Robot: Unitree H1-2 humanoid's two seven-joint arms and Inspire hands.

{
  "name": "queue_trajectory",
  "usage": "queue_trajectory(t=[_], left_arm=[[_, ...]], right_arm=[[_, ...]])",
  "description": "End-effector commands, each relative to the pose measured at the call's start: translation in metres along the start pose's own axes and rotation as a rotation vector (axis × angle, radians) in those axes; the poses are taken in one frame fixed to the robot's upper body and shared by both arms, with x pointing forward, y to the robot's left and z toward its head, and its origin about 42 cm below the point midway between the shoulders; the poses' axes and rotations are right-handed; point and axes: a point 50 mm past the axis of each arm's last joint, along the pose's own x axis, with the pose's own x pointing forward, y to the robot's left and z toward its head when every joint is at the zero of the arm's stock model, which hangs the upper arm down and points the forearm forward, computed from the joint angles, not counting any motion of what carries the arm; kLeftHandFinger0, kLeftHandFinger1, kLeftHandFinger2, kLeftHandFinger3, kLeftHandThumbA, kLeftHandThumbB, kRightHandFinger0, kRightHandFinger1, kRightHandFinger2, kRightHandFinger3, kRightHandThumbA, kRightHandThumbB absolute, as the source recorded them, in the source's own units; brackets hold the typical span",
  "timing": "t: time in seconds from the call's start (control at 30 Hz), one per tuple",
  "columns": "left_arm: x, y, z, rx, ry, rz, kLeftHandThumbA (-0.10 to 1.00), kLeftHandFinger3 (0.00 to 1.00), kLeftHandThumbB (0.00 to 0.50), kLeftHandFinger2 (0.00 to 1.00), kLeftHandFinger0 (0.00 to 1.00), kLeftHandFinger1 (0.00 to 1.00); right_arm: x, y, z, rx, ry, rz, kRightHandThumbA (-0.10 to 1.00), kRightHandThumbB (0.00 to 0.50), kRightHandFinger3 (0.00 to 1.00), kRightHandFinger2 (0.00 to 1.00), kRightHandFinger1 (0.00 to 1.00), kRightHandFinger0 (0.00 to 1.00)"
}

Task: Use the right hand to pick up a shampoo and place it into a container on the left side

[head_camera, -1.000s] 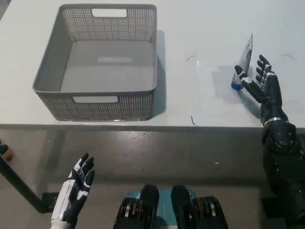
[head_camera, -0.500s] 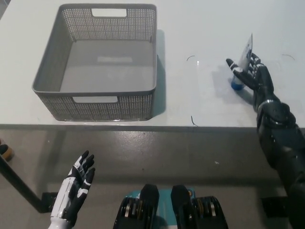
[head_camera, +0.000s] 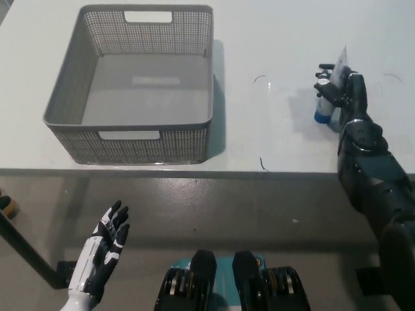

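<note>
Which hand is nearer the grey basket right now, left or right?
Left. The white left hand hangs open below the table edge, just in front of the basket. The black right hand is far across the table, closed around the shampoo tube.

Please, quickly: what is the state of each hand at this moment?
Left hand: open, holding nothing, resting low beside the table.
Right hand: closed around the shampoo tube, which stands on its blue cap.
</note>
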Motion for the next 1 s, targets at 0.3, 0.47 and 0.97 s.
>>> queue_trajectory(t=[0.3,0.47,0.97], left_arm=[[0.013,0.006,0.013,0.018,-0.065,-0.042,0.75,1.00,0.000,1.00,1.00,1.00],[0.012,0.005,0.011,0.025,-0.060,-0.038,0.74,1.00,0.001,1.00,1.00,1.00],[0.014,0.003,0.010,0.024,-0.043,-0.053,0.72,1.00,0.000,1.00,1.00,1.00]], right_arm=[[0.012,-0.003,0.052,0.136,-0.195,-0.109,-0.10,0.140,0.60,0.65,0.32,0.03],[0.012,0.011,0.081,0.220,-0.288,-0.060,-0.10,0.093,0.67,0.62,0.24,0.00],[-0.065,0.096,0.204,0.273,-0.718,0.198,-0.10,0.109,0.71,0.65,0.26,0.00]])
